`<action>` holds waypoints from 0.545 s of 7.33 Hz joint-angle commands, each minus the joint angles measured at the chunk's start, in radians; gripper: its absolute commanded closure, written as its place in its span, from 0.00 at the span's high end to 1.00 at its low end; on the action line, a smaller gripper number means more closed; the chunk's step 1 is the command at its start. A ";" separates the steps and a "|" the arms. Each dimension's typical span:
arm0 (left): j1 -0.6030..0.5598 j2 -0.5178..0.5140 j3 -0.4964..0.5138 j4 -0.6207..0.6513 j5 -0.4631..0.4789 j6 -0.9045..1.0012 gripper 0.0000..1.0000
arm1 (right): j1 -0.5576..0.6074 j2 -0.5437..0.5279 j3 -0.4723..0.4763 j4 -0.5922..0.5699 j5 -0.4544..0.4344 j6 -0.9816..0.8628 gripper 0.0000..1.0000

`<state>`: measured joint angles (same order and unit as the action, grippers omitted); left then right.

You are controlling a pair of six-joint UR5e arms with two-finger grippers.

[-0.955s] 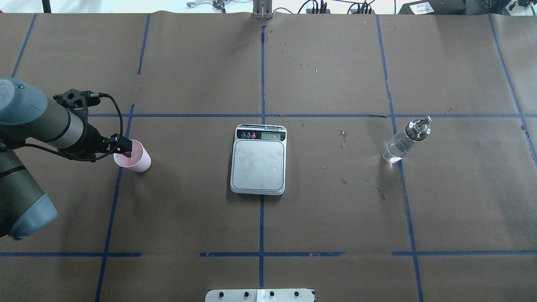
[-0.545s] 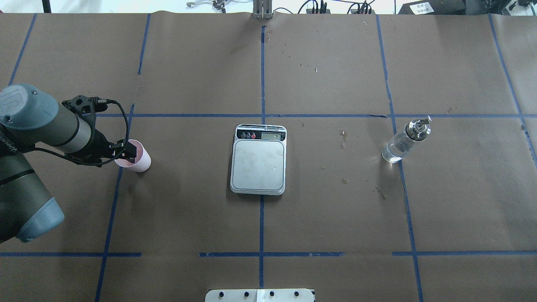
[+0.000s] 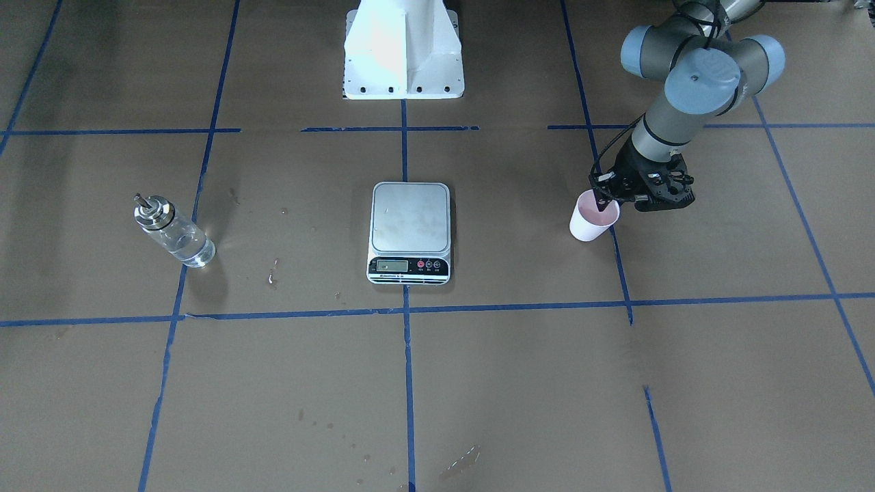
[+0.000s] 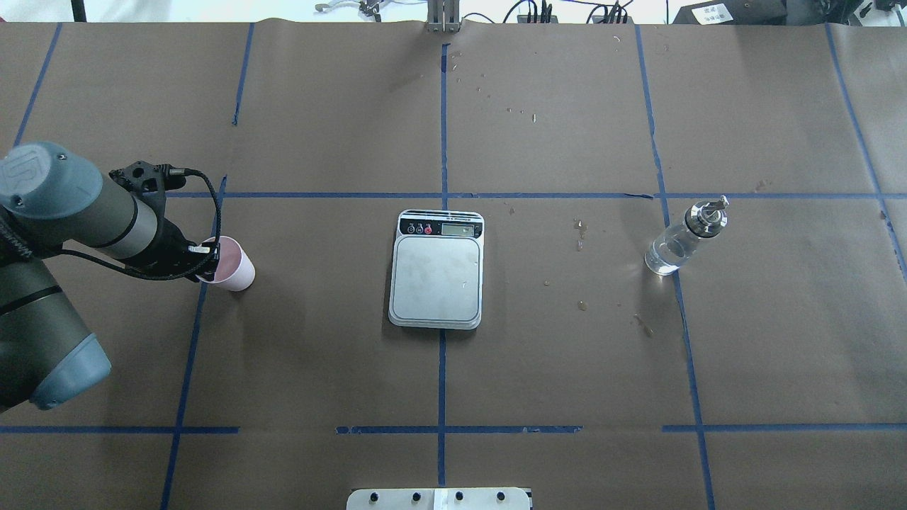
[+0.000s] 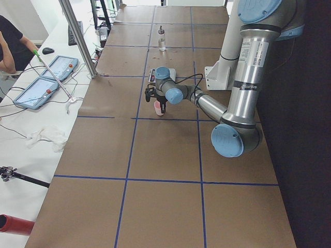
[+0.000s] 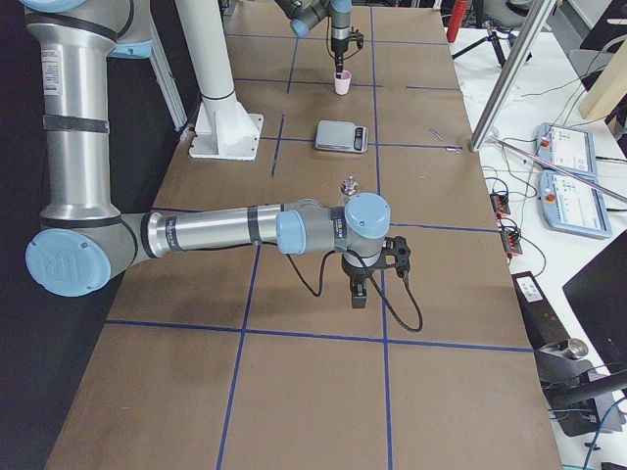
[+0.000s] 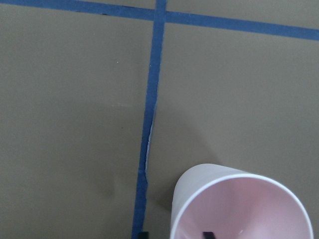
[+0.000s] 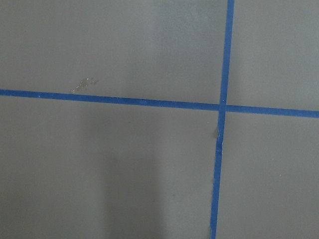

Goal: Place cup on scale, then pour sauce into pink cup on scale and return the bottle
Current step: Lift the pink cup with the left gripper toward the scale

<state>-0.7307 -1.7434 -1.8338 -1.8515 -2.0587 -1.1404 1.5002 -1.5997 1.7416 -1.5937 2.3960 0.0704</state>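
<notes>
Now, facing the robot: the small pale pink tapered cup [image 3: 593, 220] stands on the brown paper-covered surface [image 3: 519, 383], well apart from the flat, steel-topped white kitchen scale [image 3: 409, 229]. The left tool [image 3: 605, 201] sits at the cup's rim.
Other end of that view: the clear glass bottle with the shiny metal cap [image 3: 174, 234] stands upright with nothing near it, well apart from the scale. I cannot make out the sauce through the glass.
Overhead: the scale's platform [image 4: 436, 273] is bare. The cup [image 4: 232, 268] rests just beside a line of blue tape [image 4: 191, 340], with the left tool [image 4: 207, 252] over its near edge.
From the surface's left end: the near arm reaches down to the cup [image 5: 158, 109], which looks to be standing on the paper, not lifted.
From the surface's right end: the right tool [image 6: 359, 294] hangs high over bare paper, well away from the bottle [image 6: 347, 185]. It is spread wide.
Left wrist: two dark fingertips [image 7: 207, 234] show at the bottom edge, one inside the cup's mouth and one outside its wall. The tool is spread astride the rim, not pinching it.
Right wrist: only paper and tape, nothing of the tool.
Progress: by my reckoning no step is finished. The grasp on the cup is only being set up, and moving it to the scale, pouring and returning the bottle all remain.
</notes>
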 commanded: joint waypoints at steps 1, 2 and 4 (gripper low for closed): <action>-0.010 -0.002 -0.015 0.002 -0.004 0.001 0.00 | 0.000 0.000 -0.004 0.000 0.000 0.000 1.00; -0.039 -0.002 -0.065 0.029 -0.009 0.001 0.00 | 0.000 0.000 -0.002 0.000 0.002 0.000 1.00; -0.088 -0.092 -0.191 0.296 -0.009 0.002 0.00 | 0.000 0.001 -0.002 0.000 0.003 0.002 1.00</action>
<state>-0.7881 -1.7689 -1.9557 -1.7124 -2.0670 -1.1394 1.5002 -1.5991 1.7394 -1.5938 2.3978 0.0709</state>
